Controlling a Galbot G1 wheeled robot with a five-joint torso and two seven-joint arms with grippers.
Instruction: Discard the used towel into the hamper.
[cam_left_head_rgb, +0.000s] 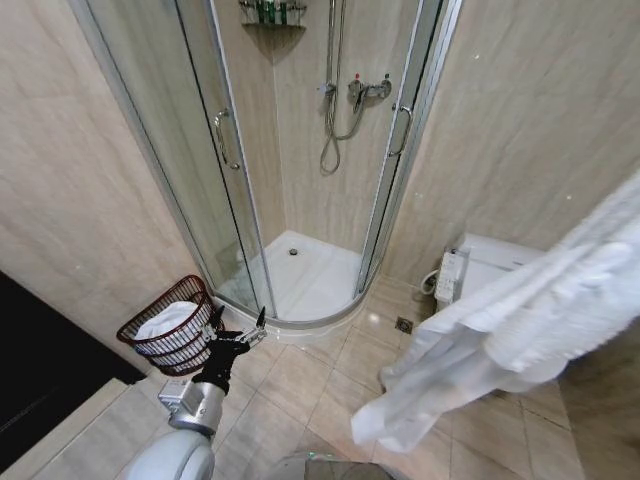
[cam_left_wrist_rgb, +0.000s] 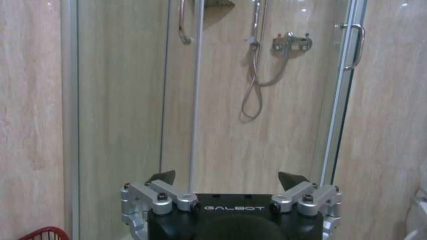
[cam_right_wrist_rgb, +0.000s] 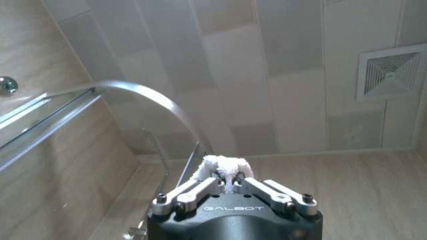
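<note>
**Towel held high on the right, hamper on the floor at the left**

The white towel hangs across the right side of the head view, draping from about 3 o'clock down toward 6 o'clock, in front of the toilet and the tiled floor. In the right wrist view we see the right gripper pointing up toward the ceiling, its fingers pinched together on a white tuft of the towel; a ceiling vent sits at roughly 2 o'clock from it, and the curved top rail of the shower enclosure arcs past at 10 o'clock.

The hamper stands on the floor at about 8 o'clock in the head view, against the beige wall and just beside the shower tray. White cloth already lies inside it. Our left gripper hovers just beside the hamper's rim, at its 3 o'clock side. In the left wrist view that gripper faces the glass shower door, its fingers spread apart and holding nothing, with a sliver of the hamper's red rim at 7 o'clock.
</note>
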